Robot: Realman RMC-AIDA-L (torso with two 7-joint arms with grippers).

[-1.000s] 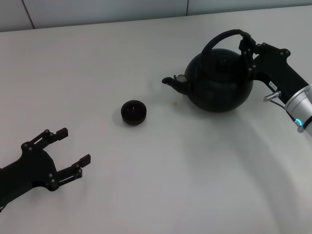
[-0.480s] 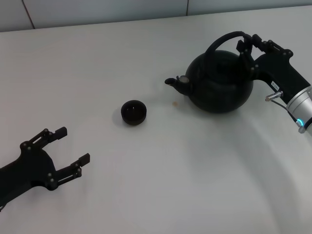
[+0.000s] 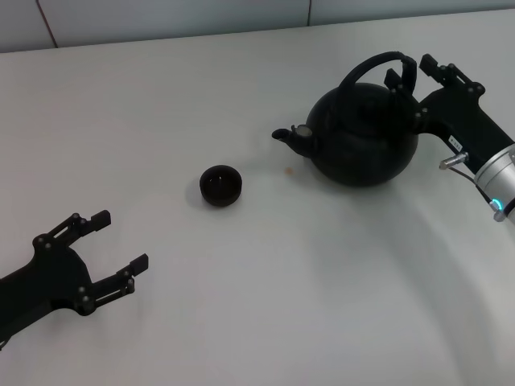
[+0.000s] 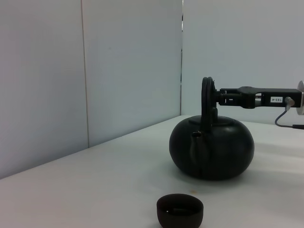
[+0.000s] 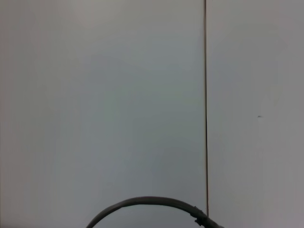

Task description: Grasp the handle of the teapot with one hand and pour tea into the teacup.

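**Right gripper open at the teapot's handle**

A plain white table is filling nearly the whole head view, and pale grey wall panels with vertical seams are running along its far edge at the top of the frame.

The teapot is sitting upright in the upper right of the head view, its spout pointing toward the left of the frame, at the teacup just left of centre. Teapot and teacup are standing apart, with bare table between them. The handle is arching over the lid, its long axis running left to right in line with the spout.

The right gripper is reaching in from the right edge, its fingers spread open on either side of the handle's right end rather than clamping it. The left gripper is resting in the lower left corner, its fingers open and holding nothing.
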